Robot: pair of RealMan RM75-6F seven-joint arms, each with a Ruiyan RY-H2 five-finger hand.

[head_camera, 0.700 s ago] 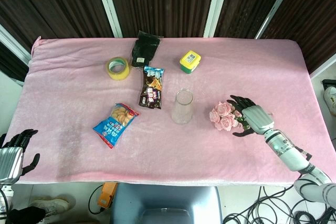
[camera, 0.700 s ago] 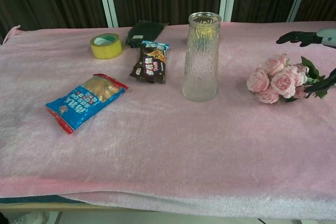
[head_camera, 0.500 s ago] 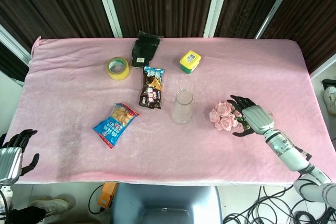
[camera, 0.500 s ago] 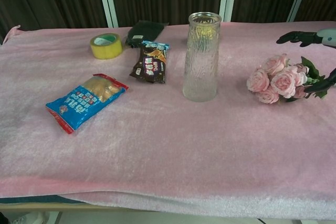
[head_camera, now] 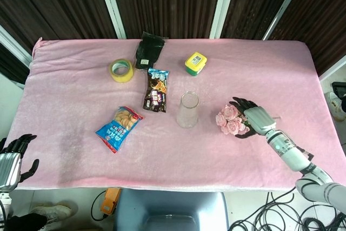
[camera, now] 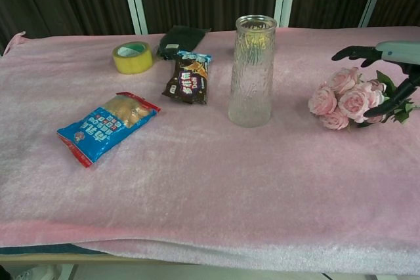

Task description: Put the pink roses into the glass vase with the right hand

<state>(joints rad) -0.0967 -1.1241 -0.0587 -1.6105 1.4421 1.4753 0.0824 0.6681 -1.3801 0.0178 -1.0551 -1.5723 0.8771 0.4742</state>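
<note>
Pink velvet cloth covers the counter [head_camera: 81, 79], where a bunch of pink roses [head_camera: 229, 120] [camera: 344, 100] lies on its side just right of an upright, empty ribbed glass vase [head_camera: 187, 110] [camera: 252, 70]. The robot's right hand [head_camera: 252, 118] [camera: 387, 73] arches over the stem end of the bouquet, dark fingers spread around it; whether they touch it cannot be told. The left hand [head_camera: 12, 160] hangs off the counter's near-left corner, fingers apart, holding nothing. A blue snack bag [head_camera: 119, 128], yellow tape roll [head_camera: 121, 70] and dark snack packet [head_camera: 156, 90] lie left of the vase.
</note>
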